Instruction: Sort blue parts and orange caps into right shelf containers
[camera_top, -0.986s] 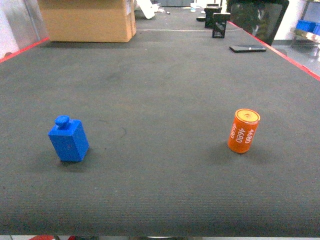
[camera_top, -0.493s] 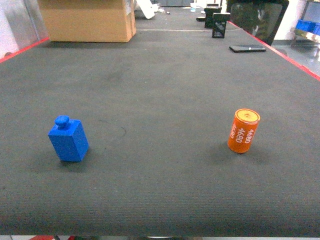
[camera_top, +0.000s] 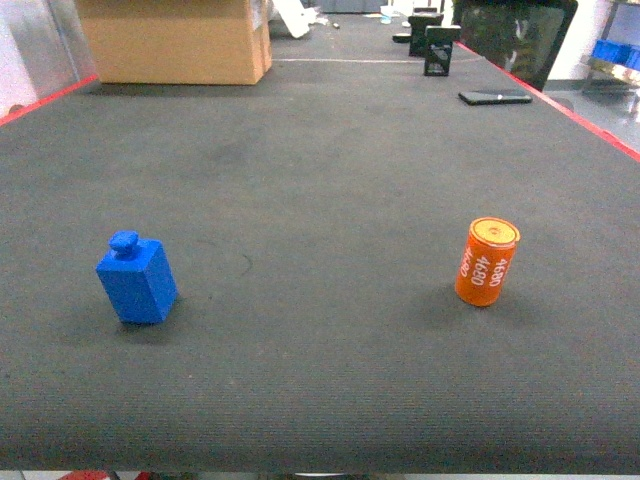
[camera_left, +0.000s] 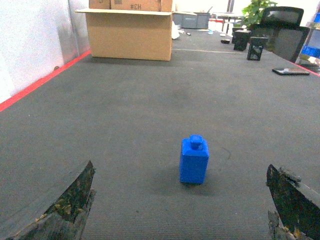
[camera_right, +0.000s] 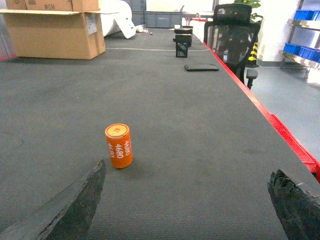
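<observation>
A blue part (camera_top: 137, 280), a small block with a knob on top, stands upright on the left of the dark mat. In the left wrist view it (camera_left: 194, 160) sits ahead of my left gripper (camera_left: 179, 200), which is open with nothing between its fingers. An orange cap (camera_top: 487, 262), a short cylinder printed 4680, stands on the right. In the right wrist view it (camera_right: 119, 146) is ahead and left of my open, empty right gripper (camera_right: 187, 172). Neither gripper shows in the head view. Blue crates, the right shelf containers (camera_right: 299, 50), sit far off on a shelf at the right.
A cardboard box (camera_top: 175, 40) stands at the far left of the table. A flat black device (camera_top: 495, 97), small black stands (camera_top: 438, 50) and an office chair (camera_top: 515, 35) are at the far right. A red strip (camera_right: 280, 135) marks the table's right edge.
</observation>
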